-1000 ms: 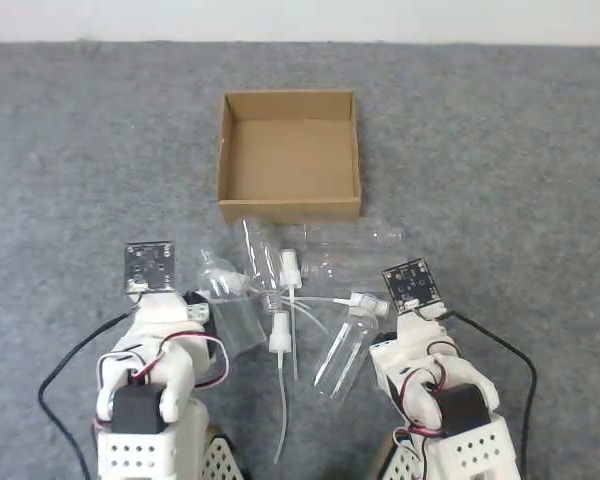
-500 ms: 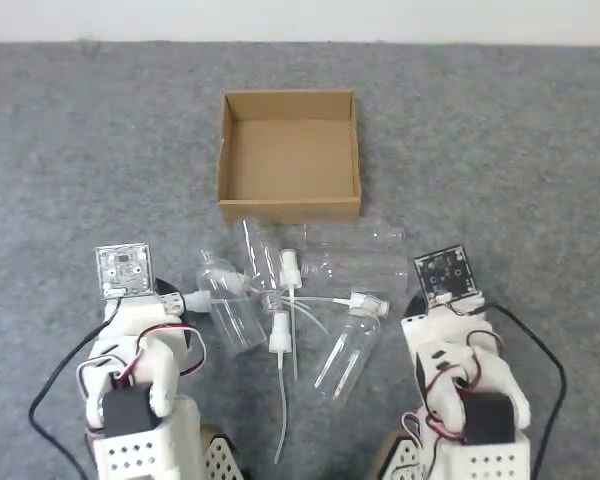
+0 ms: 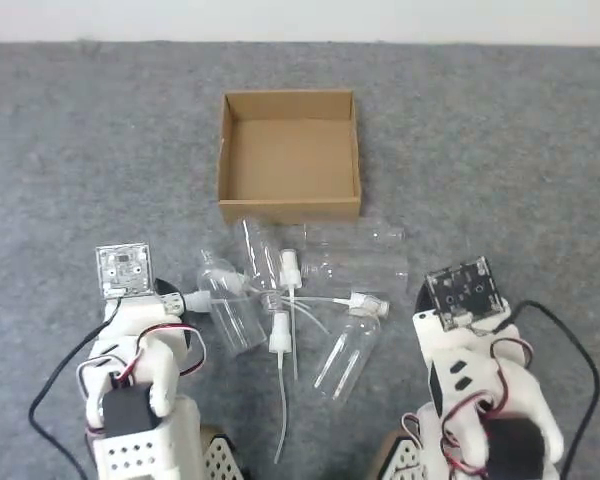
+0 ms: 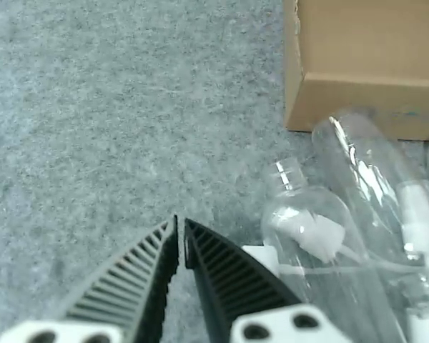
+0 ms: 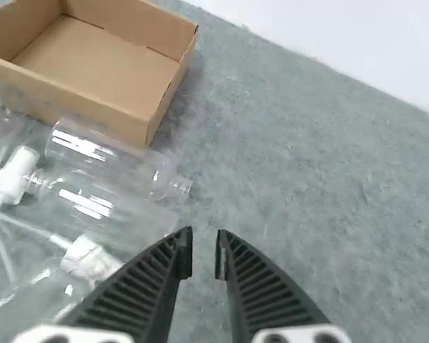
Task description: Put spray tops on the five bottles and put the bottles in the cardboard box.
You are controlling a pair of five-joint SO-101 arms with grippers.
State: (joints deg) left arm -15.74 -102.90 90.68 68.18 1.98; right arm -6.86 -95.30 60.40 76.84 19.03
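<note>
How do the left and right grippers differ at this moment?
The left gripper is all but shut; the right gripper has its jaws slightly apart. The left gripper is beside a bottle, the right gripper near the bare neck of another bottle. Both are empty, over the grey mat.

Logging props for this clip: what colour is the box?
Plain brown cardboard; the box shows best in the high view.
</note>
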